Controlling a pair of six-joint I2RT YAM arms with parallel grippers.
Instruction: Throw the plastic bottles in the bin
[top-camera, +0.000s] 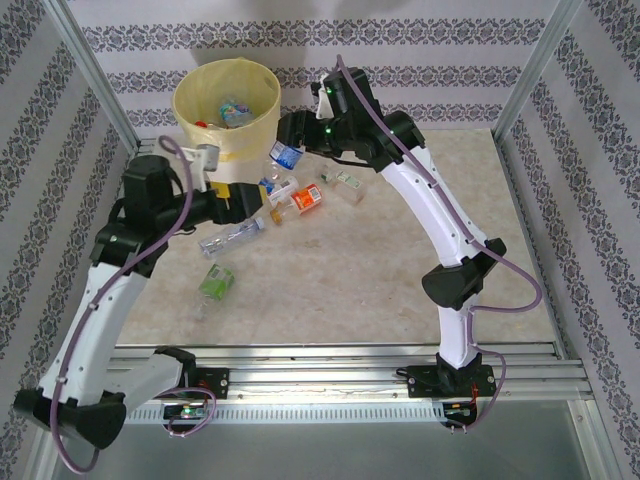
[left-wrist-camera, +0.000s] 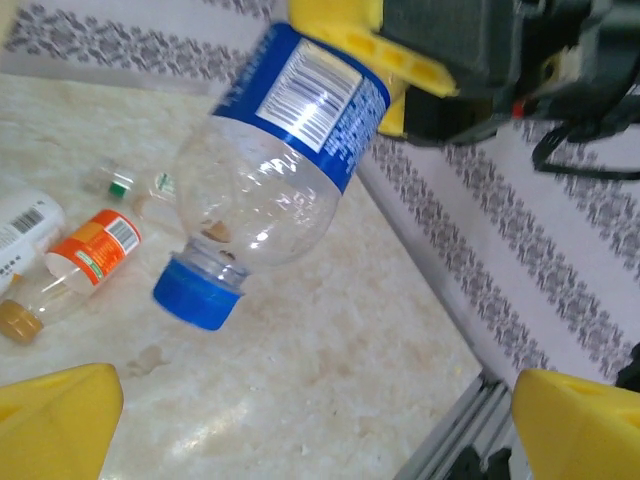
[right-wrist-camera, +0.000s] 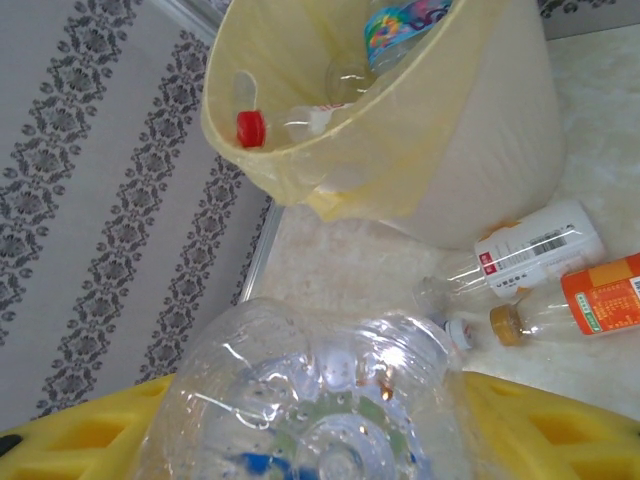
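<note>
Closest to the right wrist's lens, the ribbed base of a clear blue-labelled bottle (right-wrist-camera: 320, 360) is being clamped between the yellow fingers of the right gripper (right-wrist-camera: 325, 430). From the left wrist's side, that bottle is being shown tilted in the air, blue cap downward, gripped by its bottom end above the tabletop (top-camera: 400, 270). From above, it is being held just beside the bin (top-camera: 240, 140), close under the rim's near side and not yet over the opening. The left gripper (left-wrist-camera: 320, 425) is being carried with its jaws wide apart and nothing between them, high over the table near the bin.

Part of the work is being shown as done. Several bottles are being held inside the bin's yellow bag, among them a red-capped bottle (right-wrist-camera: 250, 128) and a bright-labelled bottle (right-wrist-camera: 400, 20).

A good deal is being left. An orange-labelled bottle (top-camera: 305, 198) and a white-labelled bottle (right-wrist-camera: 535, 250) are being left lying just beside each other near the bin's foot. A green-capped bottle (top-camera: 345, 187) is lying further right, a clear bottle (top-camera: 230, 238) by the left arm, and a green bottle (top-camera: 215, 282) nearer the arms' bases. An exact count is not being attempted, since the arms may be hiding others. As a judgement, the task is only partly through, and dropping the held bottle is the step in hand.
</note>
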